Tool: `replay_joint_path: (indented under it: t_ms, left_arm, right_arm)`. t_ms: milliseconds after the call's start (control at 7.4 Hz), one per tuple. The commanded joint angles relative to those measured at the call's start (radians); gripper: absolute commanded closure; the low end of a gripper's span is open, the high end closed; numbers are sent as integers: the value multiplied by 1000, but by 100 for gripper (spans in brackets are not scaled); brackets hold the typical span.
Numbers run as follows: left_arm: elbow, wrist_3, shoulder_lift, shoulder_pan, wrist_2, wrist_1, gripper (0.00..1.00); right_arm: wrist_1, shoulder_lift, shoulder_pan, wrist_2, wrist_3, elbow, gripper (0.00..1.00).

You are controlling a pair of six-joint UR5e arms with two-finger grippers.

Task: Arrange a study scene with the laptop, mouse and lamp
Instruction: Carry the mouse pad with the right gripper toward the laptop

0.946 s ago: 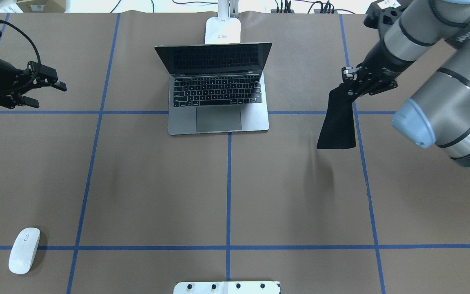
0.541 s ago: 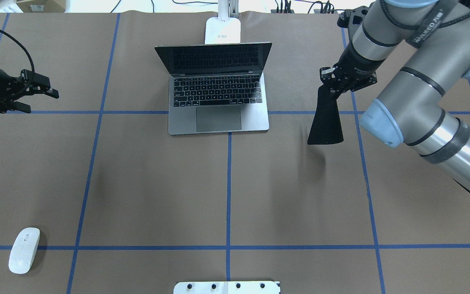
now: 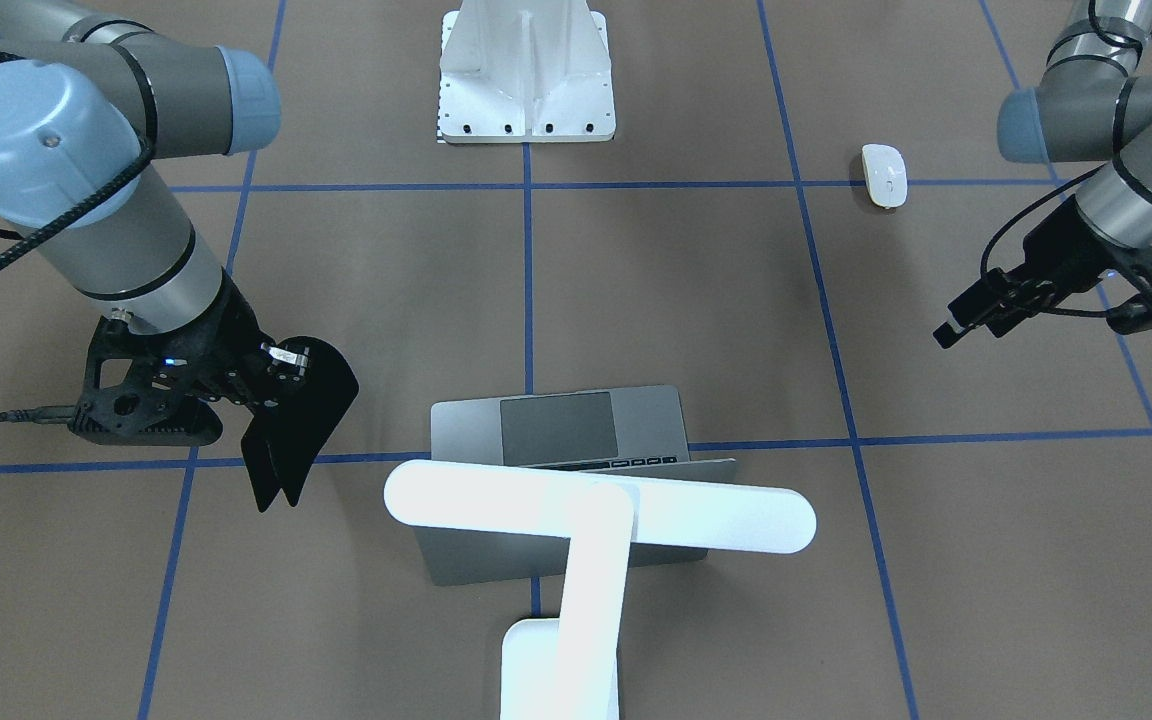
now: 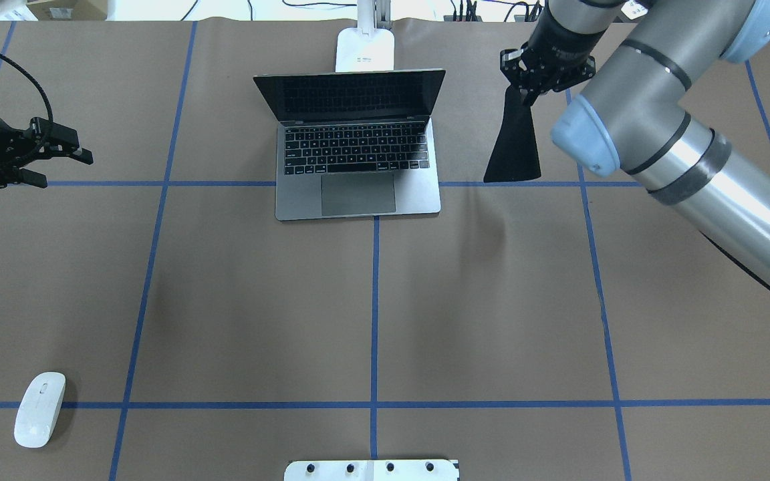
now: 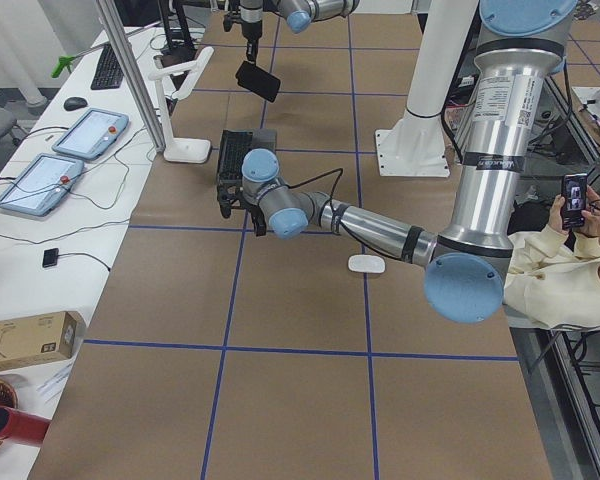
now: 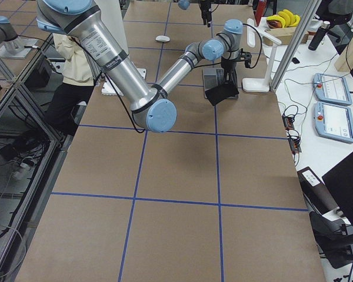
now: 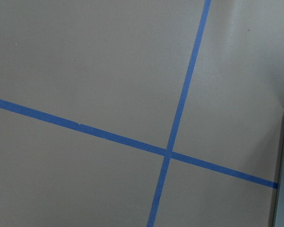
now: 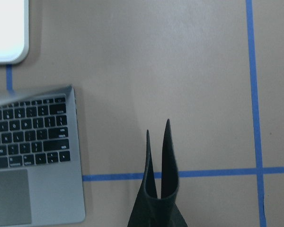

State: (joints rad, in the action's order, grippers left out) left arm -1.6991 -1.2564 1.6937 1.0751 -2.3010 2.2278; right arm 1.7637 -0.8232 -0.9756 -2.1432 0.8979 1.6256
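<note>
The laptop (image 4: 358,153) stands open at the far middle of the table, and its keys show in the right wrist view (image 8: 31,132). The lamp (image 3: 601,505) stands behind it, base (image 4: 365,50) at the far edge. The mouse (image 4: 39,409) lies at the near left corner, far from both grippers. My right gripper (image 4: 525,90) is shut on a flat black mat (image 4: 513,147), which hangs bent above the table just right of the laptop; it also shows in the front view (image 3: 296,420). My left gripper (image 4: 64,168) is open and empty at the left edge.
A white ribbed pedestal (image 4: 371,469) with bolt holes stands at the near middle edge. Blue tape lines (image 4: 375,307) cross the brown table cover. Tablets and cables (image 5: 50,165) lie on the side bench beyond the far edge. A seated person (image 5: 570,270) is behind the robot.
My right arm has carried the black mat away from me and leftward, to beside the laptop's right side. My left gripper has drawn back slightly to the left.
</note>
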Motion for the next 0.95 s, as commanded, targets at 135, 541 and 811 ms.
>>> replay_joint_path:
  t_ms: [135,541,811]
  left_arm:
    - [-1,0,1,0,0,0,0]
    - [1,-1,1,-1,0,-2,0]
    - [1,-1,1,-1,2,-2,0]
  right_arm:
    - [199,101,-52,-44,-30,45,100]
    - [200,72,-54,-26,-88,48,8]
    - [200,59,-55,-24,-122,48,0]
